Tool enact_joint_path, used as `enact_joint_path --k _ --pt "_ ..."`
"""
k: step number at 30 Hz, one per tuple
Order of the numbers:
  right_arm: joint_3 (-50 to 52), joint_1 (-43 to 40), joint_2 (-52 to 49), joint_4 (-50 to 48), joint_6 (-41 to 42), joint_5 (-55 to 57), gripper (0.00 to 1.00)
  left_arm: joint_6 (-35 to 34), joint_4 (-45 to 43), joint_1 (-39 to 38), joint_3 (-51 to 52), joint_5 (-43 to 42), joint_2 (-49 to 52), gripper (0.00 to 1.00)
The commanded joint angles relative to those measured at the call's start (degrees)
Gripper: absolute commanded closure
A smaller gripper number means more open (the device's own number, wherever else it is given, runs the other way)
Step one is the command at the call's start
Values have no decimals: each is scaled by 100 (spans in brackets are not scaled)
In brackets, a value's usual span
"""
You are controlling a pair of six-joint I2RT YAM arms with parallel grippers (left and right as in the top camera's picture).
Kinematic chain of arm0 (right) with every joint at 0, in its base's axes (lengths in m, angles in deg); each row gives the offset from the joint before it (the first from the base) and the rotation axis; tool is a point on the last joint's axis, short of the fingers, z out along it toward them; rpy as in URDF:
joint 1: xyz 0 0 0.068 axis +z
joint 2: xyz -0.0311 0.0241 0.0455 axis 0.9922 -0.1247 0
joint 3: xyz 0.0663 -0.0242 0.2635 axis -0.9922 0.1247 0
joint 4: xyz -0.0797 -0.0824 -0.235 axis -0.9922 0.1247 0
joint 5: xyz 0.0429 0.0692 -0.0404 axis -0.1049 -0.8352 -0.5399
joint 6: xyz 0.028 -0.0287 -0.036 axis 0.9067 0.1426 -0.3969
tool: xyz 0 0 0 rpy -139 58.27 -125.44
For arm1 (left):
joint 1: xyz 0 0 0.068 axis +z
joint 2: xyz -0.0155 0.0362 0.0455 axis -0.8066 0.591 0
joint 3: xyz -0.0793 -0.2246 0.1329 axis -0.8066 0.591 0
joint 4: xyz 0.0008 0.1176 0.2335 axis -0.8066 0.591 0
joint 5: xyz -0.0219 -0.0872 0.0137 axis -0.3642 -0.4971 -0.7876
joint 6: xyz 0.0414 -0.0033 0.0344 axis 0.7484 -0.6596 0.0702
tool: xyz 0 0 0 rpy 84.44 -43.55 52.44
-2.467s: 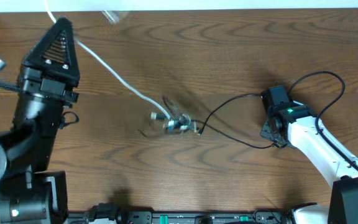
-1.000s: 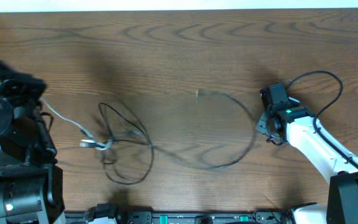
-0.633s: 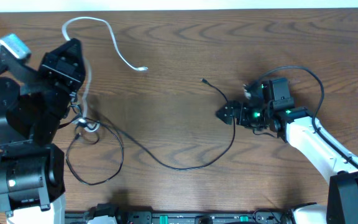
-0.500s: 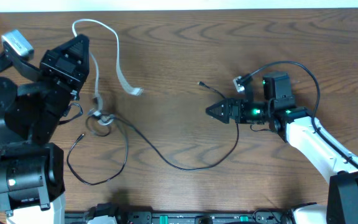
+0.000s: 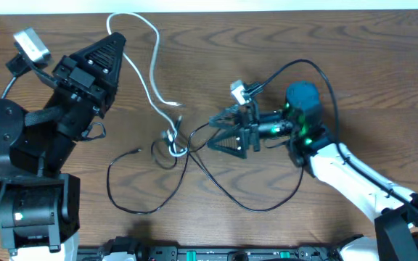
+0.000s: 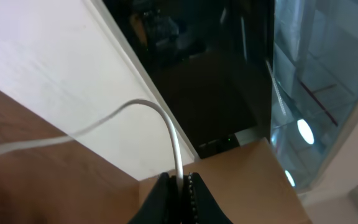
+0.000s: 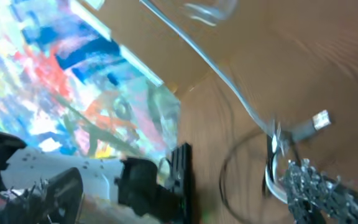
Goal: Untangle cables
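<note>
Left tool (image 6: 179,184): gripping the white cable (image 6: 172,140) between narrowed tips | right tool (image 5: 220,138): hovering just beside the tangle (image 5: 173,145), black cable (image 5: 232,197) trailing below it; spread wide open.

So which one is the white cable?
Find the brown table, then the left gripper near its far edge. The white cable runs from that gripper to the knot mid-table. Unlike the thin black cable, it is thick and white.
</note>
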Motion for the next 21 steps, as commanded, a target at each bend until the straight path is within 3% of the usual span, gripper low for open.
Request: enact_joint_path --k 1,11,21 --pt "-15 212 -13 -501 546 535 1 -195 -35 -208 -81 -11 -37 92" --pt "-15 787 -13 -376 -7 1569 1 -448 -35 -656 -81 55 -31 93" --pt "-15 1351 -13 -170 -575 2291 7 -448 -31 -1163 -81 52 -20 92"
